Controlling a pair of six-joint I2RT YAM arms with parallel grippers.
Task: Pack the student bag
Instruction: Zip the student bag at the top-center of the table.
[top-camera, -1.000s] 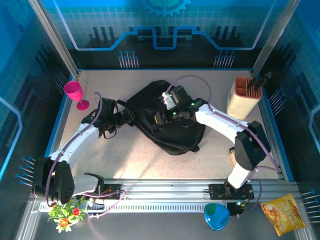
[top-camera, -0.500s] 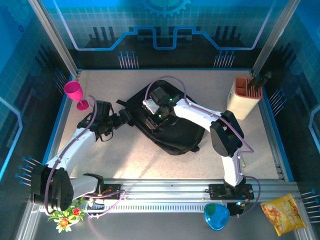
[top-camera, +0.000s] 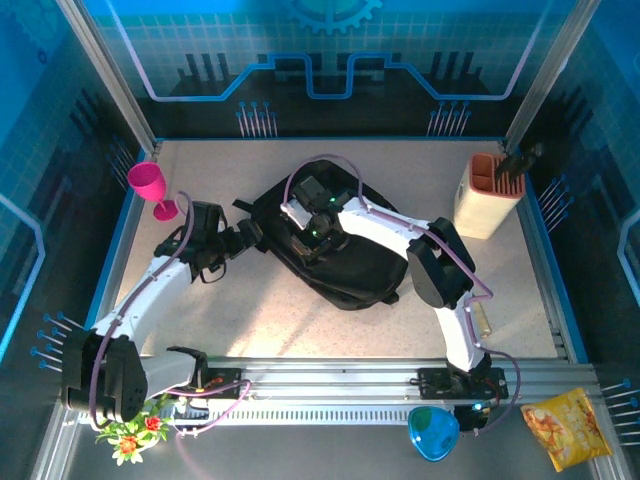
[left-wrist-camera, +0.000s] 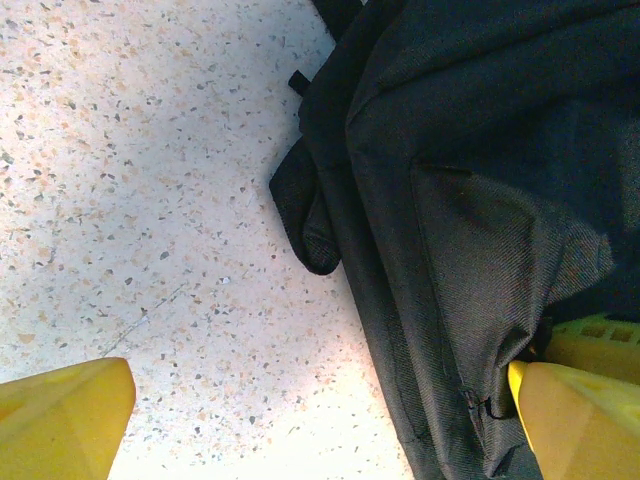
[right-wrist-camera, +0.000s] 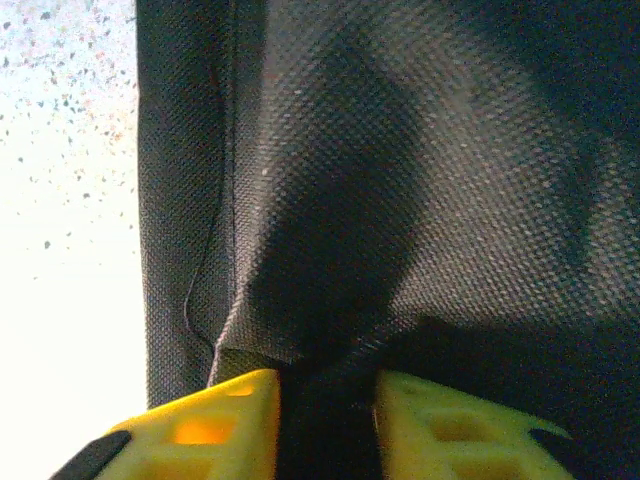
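The student bag (top-camera: 345, 255), a big black fabric backpack, lies slantwise in the middle of the table. My left gripper (top-camera: 248, 237) sits at the bag's left edge. In the left wrist view its yellow fingertips (left-wrist-camera: 62, 420) stand wide apart, the gripper (left-wrist-camera: 320, 430) open and astride the bag's seam (left-wrist-camera: 440, 300) and bare tabletop. My right gripper (top-camera: 303, 233) is down on the upper left part of the bag. In the right wrist view the gripper (right-wrist-camera: 325, 425) is still closing over a dark fold of the bag's fabric (right-wrist-camera: 400, 180), which fills the narrow gap between the fingers.
A pink goblet (top-camera: 150, 186) stands at the far left. A beige holder with an orange top (top-camera: 487, 195) stands at the far right. A small pale cylinder (top-camera: 483, 318) lies near the right arm. Beyond the front rail lie a yellow snack bag (top-camera: 566, 428) and flowers (top-camera: 130, 428).
The right arm swung left across the bag and its jaws narrowed onto a fold of fabric. The left gripper opened fully and shifted a little at the bag's left edge.
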